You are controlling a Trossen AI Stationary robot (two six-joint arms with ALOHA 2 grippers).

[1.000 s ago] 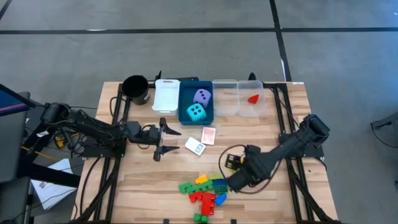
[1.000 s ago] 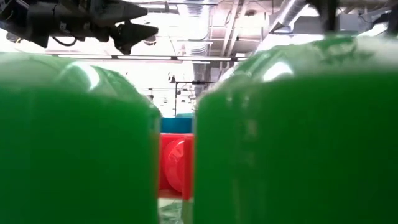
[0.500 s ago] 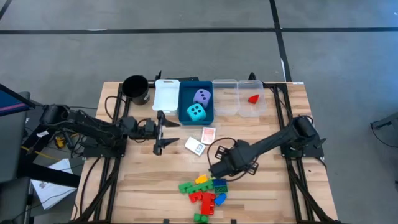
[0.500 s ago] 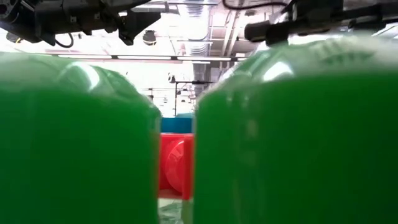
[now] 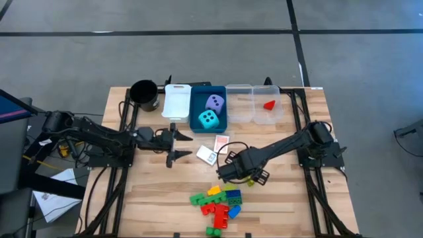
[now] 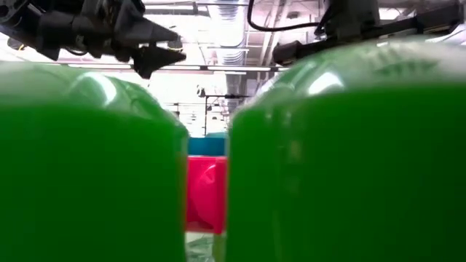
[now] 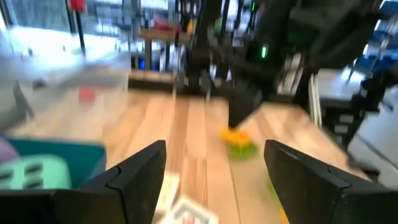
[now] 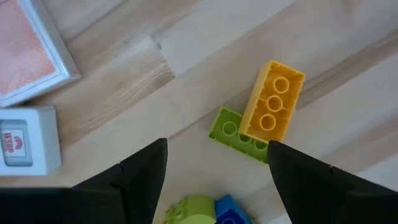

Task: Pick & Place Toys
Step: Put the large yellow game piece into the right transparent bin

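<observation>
Loose bricks [image 5: 218, 201] lie near the table's front edge. A yellow brick [image 8: 272, 102] rests on a green one [image 8: 231, 132] at the pile's far side. Two card packs [image 5: 222, 143] [image 5: 207, 156] lie flat mid-table. The cyan die [image 5: 209, 119] and lavender die [image 5: 215, 102] sit in the blue tray [image 5: 195, 106]. My right gripper [image 5: 225, 173] points down, open, over bare wood between the packs and the yellow brick, touching nothing. My left gripper [image 5: 180, 147] hovers open, pointing level toward the packs from the left.
At the far edge stand a black cup [image 5: 144, 94], a white tray [image 5: 176, 100] and two clear trays [image 5: 240, 102], one of them [image 5: 274, 116] holding a red brick [image 5: 269, 104]. Green bricks [image 6: 342, 167] fill the low view, with a red one [image 6: 204, 193] between them.
My right gripper has swung from beside the brick pile toward the table's left and far side, sinking a little, and now hangs near the card packs. My left gripper has rolled slightly in place. Both stay open. No toy has moved.
</observation>
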